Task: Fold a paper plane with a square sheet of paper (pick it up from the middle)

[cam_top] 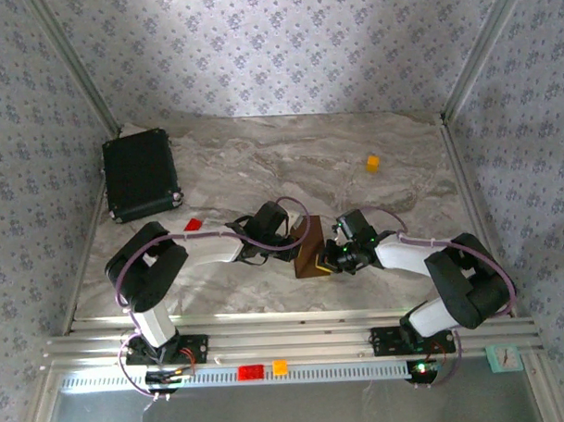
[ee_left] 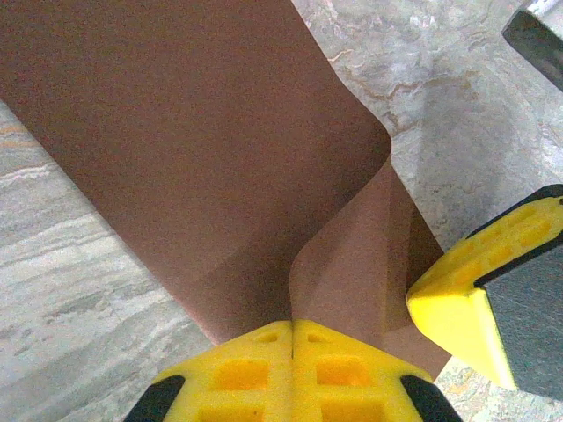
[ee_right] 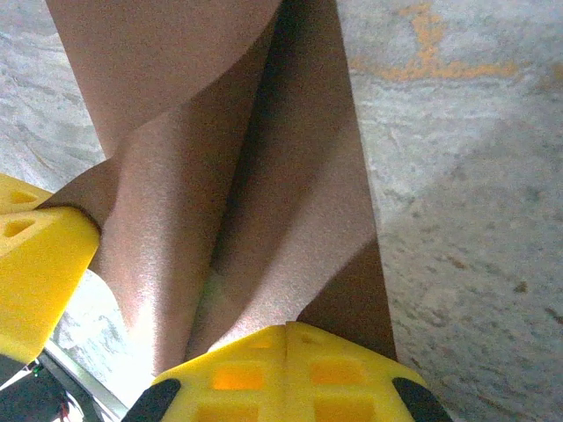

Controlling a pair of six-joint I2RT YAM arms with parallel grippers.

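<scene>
Beneath both grippers, marbled table (cam_top: pixel 262 156); well off to the far left of the left gripper (ee_left: pixel 293 327), black case (cam_top: pixel 140 174) lying flat. Between the two grippers, square sheet of paper (ee_left: pixel 202 158), buckled into a loose fold, pinched at one edge by the left gripper's fully closed yellow fingers and at the opposite edge by the right gripper (ee_right: pixel 286 332), clamped just as tight. Well beyond the right gripper, small orange block (cam_top: pixel 373 162); off to the left of the left gripper, beside its arm, small red block (cam_top: pixel 193 224).
</scene>
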